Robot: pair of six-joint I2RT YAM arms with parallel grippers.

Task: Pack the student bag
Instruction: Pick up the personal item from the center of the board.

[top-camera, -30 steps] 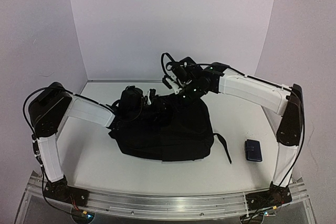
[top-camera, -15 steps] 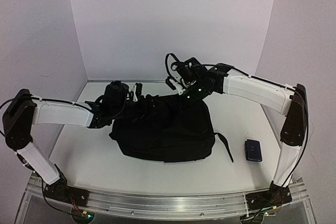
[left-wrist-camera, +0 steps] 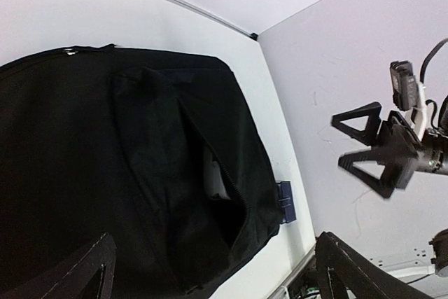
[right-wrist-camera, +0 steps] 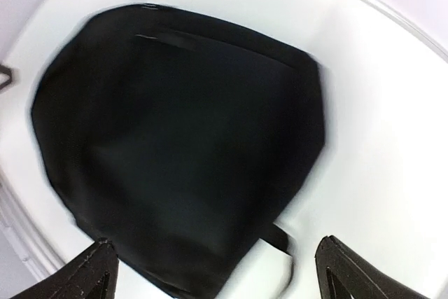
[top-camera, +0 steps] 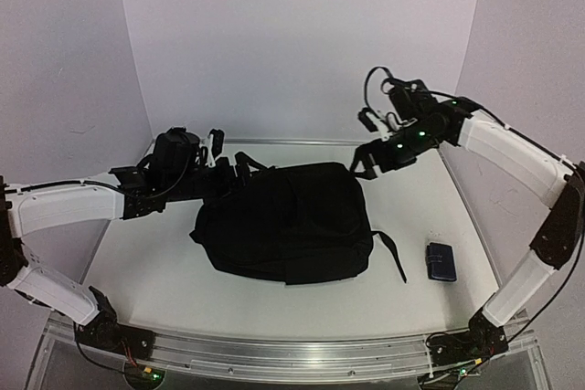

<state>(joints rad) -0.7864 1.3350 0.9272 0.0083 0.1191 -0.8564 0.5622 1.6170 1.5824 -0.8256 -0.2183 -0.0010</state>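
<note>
At table centre, student bag (top-camera: pixel 292 221) is lying flat. Left gripper (top-camera: pixel 227 162) is hovering near its far-left corner and right gripper (top-camera: pixel 366 162) near its far-right corner, both spread wide.

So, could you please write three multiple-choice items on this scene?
1. Where is the case relative to the bag? A on top of it; B to its right in the top view; C behind it.
2. What colour is the bag? A black; B red; C green.
3. How are the left tool and right tool? A both open; B both shut; C only the left open.
Key: B, the case lies apart on the right; A, its fabric is black; A, each tool's jaws stand wide apart.
</note>
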